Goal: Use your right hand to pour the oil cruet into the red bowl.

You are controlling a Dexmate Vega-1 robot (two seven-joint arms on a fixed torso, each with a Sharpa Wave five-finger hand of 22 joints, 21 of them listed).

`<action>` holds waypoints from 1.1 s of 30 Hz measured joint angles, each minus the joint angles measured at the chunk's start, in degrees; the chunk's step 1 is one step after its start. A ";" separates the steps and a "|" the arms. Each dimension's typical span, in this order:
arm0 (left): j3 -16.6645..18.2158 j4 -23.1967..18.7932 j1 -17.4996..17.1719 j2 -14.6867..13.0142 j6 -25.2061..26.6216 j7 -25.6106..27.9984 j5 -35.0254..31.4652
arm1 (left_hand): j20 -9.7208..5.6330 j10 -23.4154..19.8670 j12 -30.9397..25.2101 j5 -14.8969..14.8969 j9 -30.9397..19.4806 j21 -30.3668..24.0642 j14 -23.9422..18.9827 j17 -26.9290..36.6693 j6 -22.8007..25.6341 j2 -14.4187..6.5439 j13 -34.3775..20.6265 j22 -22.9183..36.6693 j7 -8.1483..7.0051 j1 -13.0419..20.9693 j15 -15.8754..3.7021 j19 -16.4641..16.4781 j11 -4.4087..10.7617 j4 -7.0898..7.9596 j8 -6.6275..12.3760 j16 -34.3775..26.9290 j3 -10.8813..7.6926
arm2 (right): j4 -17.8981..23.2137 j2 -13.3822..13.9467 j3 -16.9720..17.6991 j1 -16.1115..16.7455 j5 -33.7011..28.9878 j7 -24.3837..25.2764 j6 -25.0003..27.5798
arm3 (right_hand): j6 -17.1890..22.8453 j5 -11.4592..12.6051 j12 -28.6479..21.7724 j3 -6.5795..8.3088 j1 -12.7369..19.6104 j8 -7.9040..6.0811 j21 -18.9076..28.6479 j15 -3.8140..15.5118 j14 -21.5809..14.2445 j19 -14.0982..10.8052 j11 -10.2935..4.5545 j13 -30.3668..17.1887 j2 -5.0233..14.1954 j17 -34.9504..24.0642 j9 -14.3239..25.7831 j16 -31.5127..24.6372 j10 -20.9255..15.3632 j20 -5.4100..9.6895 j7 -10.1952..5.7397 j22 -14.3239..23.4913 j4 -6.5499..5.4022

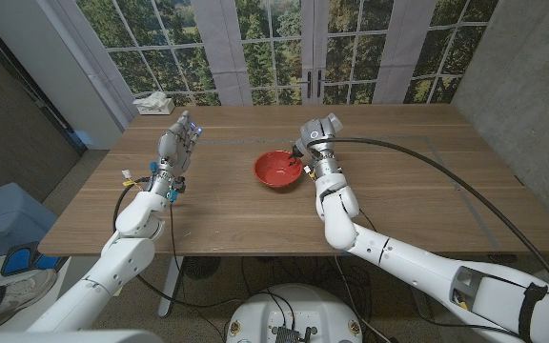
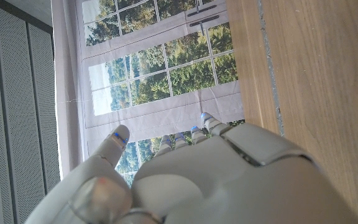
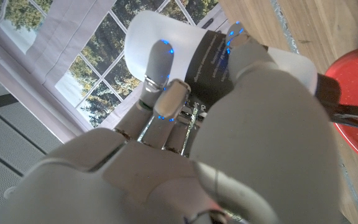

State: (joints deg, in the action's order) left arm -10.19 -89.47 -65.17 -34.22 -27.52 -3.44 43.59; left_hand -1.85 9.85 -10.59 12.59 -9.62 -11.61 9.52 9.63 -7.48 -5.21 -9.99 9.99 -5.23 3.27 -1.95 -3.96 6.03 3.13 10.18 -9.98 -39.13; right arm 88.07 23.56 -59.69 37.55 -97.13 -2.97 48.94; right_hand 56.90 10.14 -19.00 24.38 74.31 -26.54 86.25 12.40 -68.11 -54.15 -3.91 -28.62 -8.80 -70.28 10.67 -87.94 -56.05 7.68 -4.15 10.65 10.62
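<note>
Right hand fingers grip the oil cruet tilted over the red bowl; left hand (fingers spread) stands apart.

The left robot hand shows from behind, grey-white, its fingers reaching up with small blue lights at the tips, holding nothing. Beside it runs the wooden surface, grain plain to see. Beyond the fingers hangs a cloth printed with paned glass doors and green trees.
</note>
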 measured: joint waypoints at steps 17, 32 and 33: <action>-0.32 0.43 0.76 0.07 0.61 -0.05 0.07 | -0.20 0.00 0.00 0.00 0.00 0.00 0.00 -0.30 0.00 0.00 0.00 0.00 0.00 0.00 0.00 0.20 0.00 -0.65 0.00 0.00 0.16 | 2.21 0.16 2.54 1.12 2.93 2.45 -3.03 | 2.09 0.50 0.39 -1.41 0.89 2.63 -1.09 -0.14 -1.55 0.01 1.56 -0.01 -0.89 0.27 -0.07 1.08 -1.71 0.00 1.40 -0.27 -1.41; -0.53 0.66 1.20 0.09 1.02 -0.23 0.10 | -0.21 0.00 0.00 0.00 0.00 0.00 0.00 -0.29 0.00 0.00 0.00 0.00 0.01 0.00 0.00 0.21 0.00 -0.88 0.00 0.00 0.39 | 2.13 0.43 3.06 1.60 5.19 8.32 -2.52 | -6.38 3.71 2.78 -1.76 -3.90 7.63 -2.44 -0.04 2.38 3.43 -3.62 -0.07 3.89 -0.17 7.81 3.44 3.48 -0.93 -4.28 -0.10 -1.76; -0.53 0.66 1.20 0.09 1.02 -0.23 0.10 | -0.21 0.00 0.00 0.00 0.00 0.00 0.00 -0.29 0.13 0.00 0.00 0.00 -0.12 0.00 0.00 0.21 0.00 -0.88 0.00 0.00 0.39 | 2.05 0.45 3.05 1.59 5.20 8.53 -2.38 | -7.85 3.91 4.05 -1.62 -4.80 8.37 -2.18 -0.03 2.76 3.60 -4.54 -2.59 4.80 -0.17 7.70 3.45 4.40 -1.11 -4.57 -0.10 -1.63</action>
State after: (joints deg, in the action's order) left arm -10.72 -88.81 -63.97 -34.13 -26.50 -3.68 43.69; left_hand -2.05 9.85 -10.59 12.58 -9.62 -11.61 9.52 9.34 -7.34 -5.21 -9.99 9.99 -5.35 3.27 -1.95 -3.76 6.03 2.25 10.18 -9.98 -38.74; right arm 90.12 24.02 -56.64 39.15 -91.93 5.55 46.56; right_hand 49.05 14.05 -14.95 22.75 69.51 -18.18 84.07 12.37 -65.35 -50.54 -8.45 -31.21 -4.00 -70.44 18.37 -84.49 -51.64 6.57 -8.72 10.55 8.99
